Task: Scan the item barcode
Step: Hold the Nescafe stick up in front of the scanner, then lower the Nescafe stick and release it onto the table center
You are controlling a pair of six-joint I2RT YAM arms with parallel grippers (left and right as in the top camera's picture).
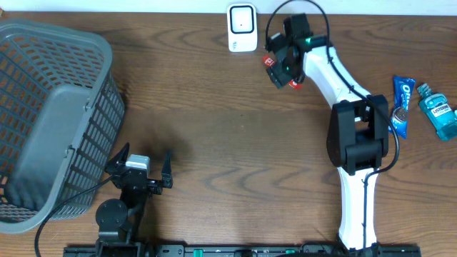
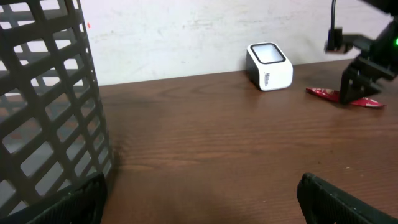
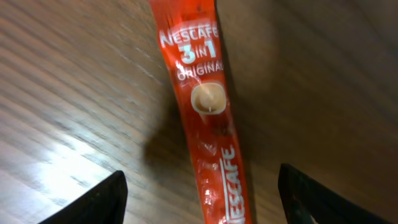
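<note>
Far left: grey plastic basket (image 1: 50, 121) with lattice walls, standing on the wooden table (image 1: 214, 128). Nothing discernible inside it from overhead.

Left gripper (image 1: 143, 165): just beside the basket's right wall, at the near edge of the table. Fingers spread wide, nothing between them. The left wrist view shows bare wood just ahead of the two tips.

Centre, far edge: white scanner (image 1: 242, 27), a small upright box with a dark-rimmed window on top. Nothing touches it.

Right of the scanner, near it and a little toward the robot: red coffee sachet (image 3: 208, 124), a long narrow stick printed "Nescafe 3in1 Original". It lies flat on the table, printed face up. No barcode shows on this face.

Right gripper (image 1: 280, 68): directly above the sachet, pointing down. Jaws released. In the right wrist view one finger (image 3: 106, 199) stands to each side of the stick, with bare wood showing between each finger and the stick. No grasp. Red ends of the sachet stick out from under the gripper overhead.

Far right: blue biscuit pack (image 1: 400, 106), with a blue-green mouthwash bottle (image 1: 437, 111) lying just beside it. Both are well apart from the sachet.
</note>
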